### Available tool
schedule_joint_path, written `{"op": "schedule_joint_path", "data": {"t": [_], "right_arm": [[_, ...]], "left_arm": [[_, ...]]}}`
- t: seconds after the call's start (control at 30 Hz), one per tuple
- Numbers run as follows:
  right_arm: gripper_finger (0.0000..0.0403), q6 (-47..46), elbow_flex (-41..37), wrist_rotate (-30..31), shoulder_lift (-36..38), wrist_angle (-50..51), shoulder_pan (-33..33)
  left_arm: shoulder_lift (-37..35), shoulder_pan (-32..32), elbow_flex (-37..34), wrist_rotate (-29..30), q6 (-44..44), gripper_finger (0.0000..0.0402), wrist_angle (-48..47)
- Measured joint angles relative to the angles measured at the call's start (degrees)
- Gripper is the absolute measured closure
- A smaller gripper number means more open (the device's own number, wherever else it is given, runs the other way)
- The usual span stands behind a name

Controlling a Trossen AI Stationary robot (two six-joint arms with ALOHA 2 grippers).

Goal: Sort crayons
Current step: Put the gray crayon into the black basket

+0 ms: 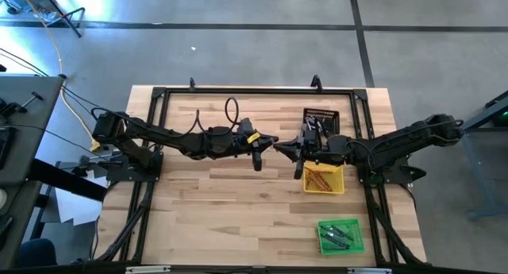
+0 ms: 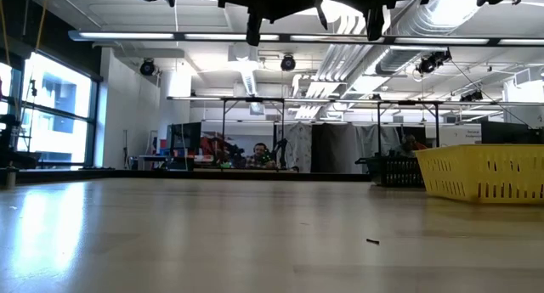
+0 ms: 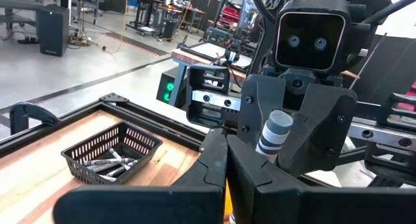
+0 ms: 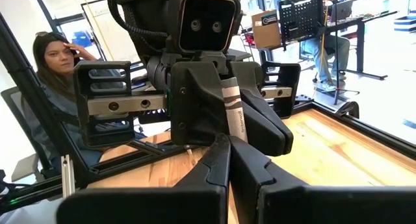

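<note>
Above the middle of the table my left gripper (image 1: 268, 142) and my right gripper (image 1: 287, 148) meet tip to tip, both level and shut. A grey crayon (image 4: 233, 113) with a dark-banded wrapper stands nearly upright between them; the left wrist view shows its blunt top end (image 3: 278, 123). A black tray (image 1: 321, 119) at the back, just right of centre, holds grey crayons (image 3: 107, 165). A yellow tray (image 1: 324, 179) holds orange-red crayons, and a green tray (image 1: 341, 236) near the front holds green ones. My left gripper (image 3: 226, 165) is shut just beside the grey crayon, coming level from the table's left; its own fingers hide part of the crayon. The crayon's upper part (image 3: 273, 136) sticks up above the fingers, clear of the table. My right gripper (image 4: 229, 159) is shut at the crayon's middle, pinching it between the fingertips, level from the table's right. The crayon stands tilted a little, its upper part rising free.
A black metal frame (image 1: 159, 95) runs around the table top. In the low view the yellow tray (image 2: 484, 172) and black tray (image 2: 395, 170) stand at the right. A seated person (image 4: 55, 62) is beyond the table. Bare wood (image 1: 222, 210) lies at the front left.
</note>
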State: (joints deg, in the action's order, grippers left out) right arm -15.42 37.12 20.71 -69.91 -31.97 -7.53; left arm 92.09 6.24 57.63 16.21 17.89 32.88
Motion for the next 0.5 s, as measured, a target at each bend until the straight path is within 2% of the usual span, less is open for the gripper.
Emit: {"op": "schedule_joint_path", "data": {"t": [0.5], "right_arm": [[0.0402,0.5,0.1,0.0,0.0,0.8,0.0]], "left_arm": [[0.0,0.0,0.0,0.2,-0.2,0.0402,-0.2]]}}
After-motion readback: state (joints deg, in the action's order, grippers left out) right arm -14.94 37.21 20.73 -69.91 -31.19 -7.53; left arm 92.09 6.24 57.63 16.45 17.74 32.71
